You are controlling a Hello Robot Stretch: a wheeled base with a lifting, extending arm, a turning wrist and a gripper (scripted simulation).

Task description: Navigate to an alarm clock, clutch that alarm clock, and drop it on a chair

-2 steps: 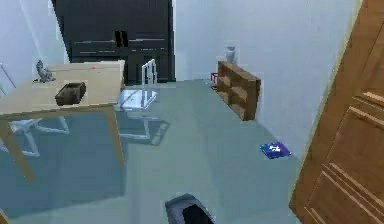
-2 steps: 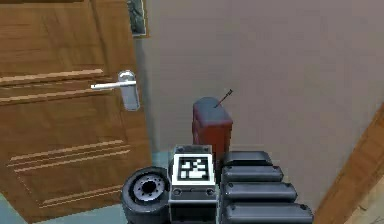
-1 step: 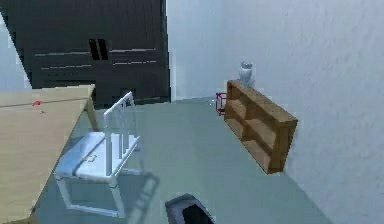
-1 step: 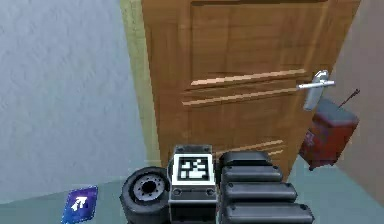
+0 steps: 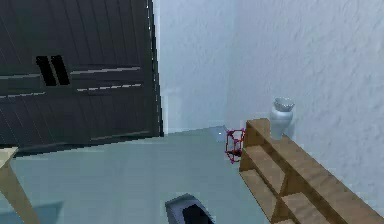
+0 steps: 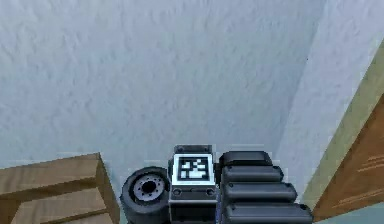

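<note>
A pale grey-white rounded thing (image 5: 283, 118) stands on top of a low wooden shelf unit (image 5: 290, 170) against the white wall at the forward view's right; I cannot tell what it is. In the arm side view, the arm's dark stacked segments (image 6: 255, 188) sit at the bottom edge beside one white square with black marks (image 6: 192, 167). Left of that is the gripper's round dark body (image 6: 147, 195), close to a wooden shelf top (image 6: 55, 188). Its far end cannot be made out, so I cannot tell whether it holds anything.
A wide dark panelled door (image 5: 75, 75) spans the far wall. A small red wire-frame object (image 5: 234, 145) lies on the grey floor by the shelf's end. A wooden table corner (image 5: 8, 165) juts in at the left. A brown wooden panel (image 6: 362, 165) leans at the arm side view's right.
</note>
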